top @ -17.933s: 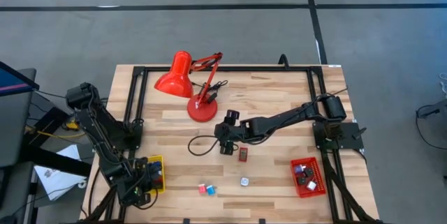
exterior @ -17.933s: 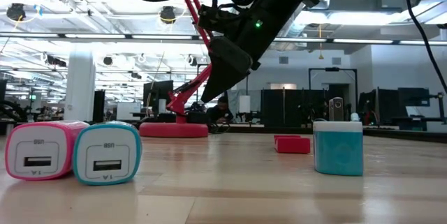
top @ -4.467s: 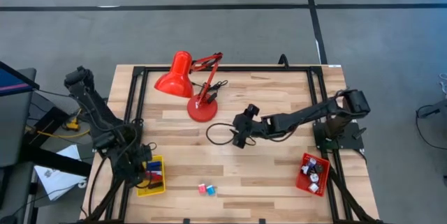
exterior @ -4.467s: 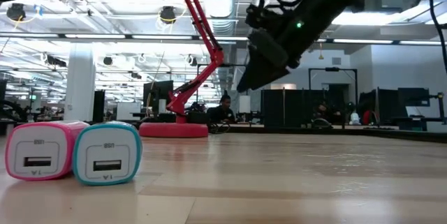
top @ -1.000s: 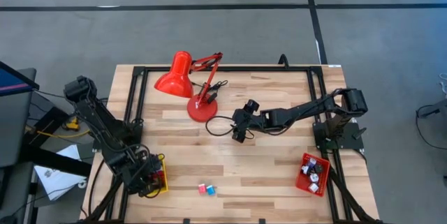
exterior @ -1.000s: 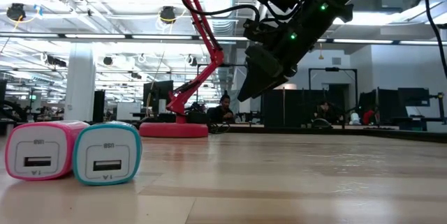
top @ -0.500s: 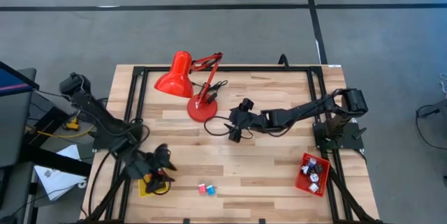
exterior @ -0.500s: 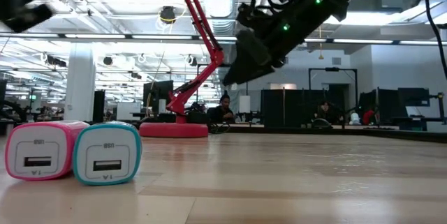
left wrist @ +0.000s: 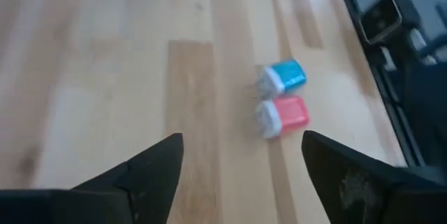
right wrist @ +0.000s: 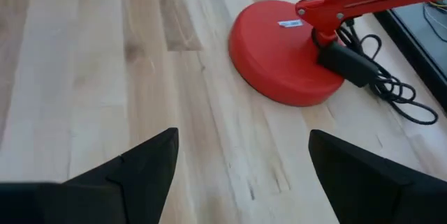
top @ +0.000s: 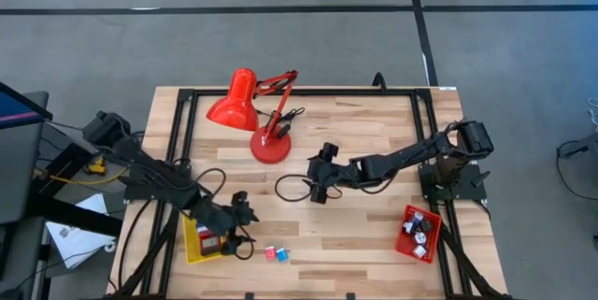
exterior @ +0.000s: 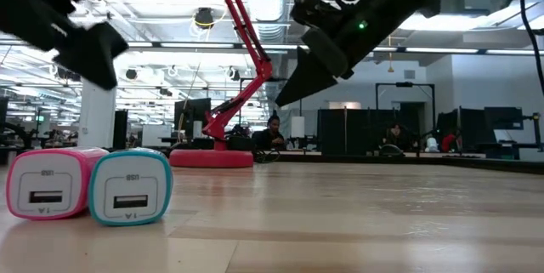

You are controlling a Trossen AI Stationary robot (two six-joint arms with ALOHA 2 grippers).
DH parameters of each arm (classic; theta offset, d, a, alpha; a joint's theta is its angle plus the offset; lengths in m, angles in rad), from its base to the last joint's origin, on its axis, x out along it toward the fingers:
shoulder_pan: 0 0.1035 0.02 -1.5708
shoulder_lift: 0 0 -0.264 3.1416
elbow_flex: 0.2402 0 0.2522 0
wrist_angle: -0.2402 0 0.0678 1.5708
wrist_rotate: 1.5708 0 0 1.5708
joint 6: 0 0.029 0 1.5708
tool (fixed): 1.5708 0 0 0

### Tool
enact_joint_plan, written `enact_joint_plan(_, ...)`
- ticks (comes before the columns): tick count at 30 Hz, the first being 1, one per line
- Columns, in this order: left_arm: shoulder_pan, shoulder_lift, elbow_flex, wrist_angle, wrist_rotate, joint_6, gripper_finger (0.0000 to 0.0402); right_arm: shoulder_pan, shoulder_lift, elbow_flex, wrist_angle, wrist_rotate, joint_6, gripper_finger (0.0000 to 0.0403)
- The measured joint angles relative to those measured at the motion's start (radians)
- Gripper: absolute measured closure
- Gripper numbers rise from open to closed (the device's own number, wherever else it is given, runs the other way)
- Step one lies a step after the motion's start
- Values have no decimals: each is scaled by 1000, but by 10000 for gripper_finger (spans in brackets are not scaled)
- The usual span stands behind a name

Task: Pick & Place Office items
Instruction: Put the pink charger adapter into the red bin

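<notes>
Pink and blue USB chargers (top: 276,254) lie side by side on the tabletop near its near edge, just right of the left claw (top: 242,230). This claw is open and empty, much nearer than the right claw (top: 318,188), also open, beside the red lamp (top: 271,148).

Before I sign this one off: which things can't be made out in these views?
- Yellow tray contents, high view: the left arm covers part of it.
- Red tray contents, high view: items too small to name.
- Left gripper, low view: blurred, cut off by the top edge.
- Both trays: absent from the low and wrist views.
</notes>
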Motion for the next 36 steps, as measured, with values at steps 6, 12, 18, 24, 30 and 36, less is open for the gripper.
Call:
enact_joint_plan(6,44,116,0,158,220,171,117,-2,0,0,-1,0,-39,90)
enact_joint_plan(12,80,213,0,268,274,404,121,-1,0,0,-2,0,-41,90)
enact_joint_plan(18,152,246,0,325,418,465,121,18,0,0,-2,0,-33,90)
enact_joint_plan(24,183,276,0,358,503,613,124,28,0,0,2,0,-14,90)
enact_joint_plan(30,192,339,0,424,583,718,124,31,0,0,2,0,-14,90)
enact_joint_plan(36,216,417,1,485,587,725,124,31,0,0,5,0,-5,90)
